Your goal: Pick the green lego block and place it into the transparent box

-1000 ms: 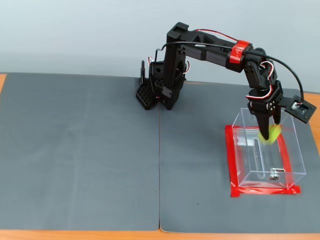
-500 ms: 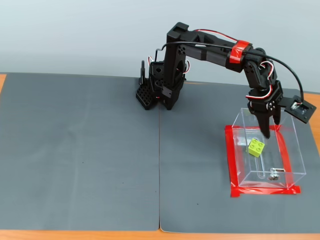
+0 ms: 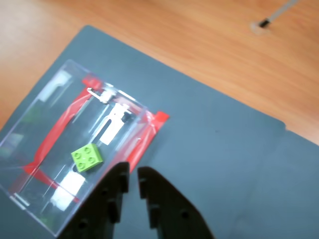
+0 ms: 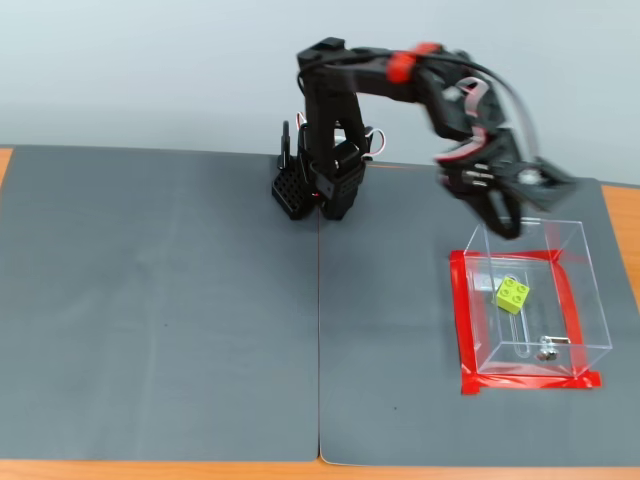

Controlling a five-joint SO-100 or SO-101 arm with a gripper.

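The green lego block (image 3: 87,157) (image 4: 512,292) lies studs up inside the transparent box (image 3: 31,119) (image 4: 590,300), on its floor and apart from the small metal piece (image 4: 547,350) (image 3: 115,118). Red tape (image 4: 459,320) runs around the box's base. My gripper (image 3: 133,172) (image 4: 506,218) is empty, with its jaws almost together and only a thin slit between them. In the fixed view it hangs above the box's far edge. In the wrist view its black fingers (image 3: 115,191) sit just right of the box's near corner.
Two dark grey mats (image 4: 160,300) cover the wooden table (image 3: 199,35). The arm's base (image 4: 320,185) stands at the back of the mats in the fixed view. A cable end (image 3: 264,22) lies on the wood beyond the mat.
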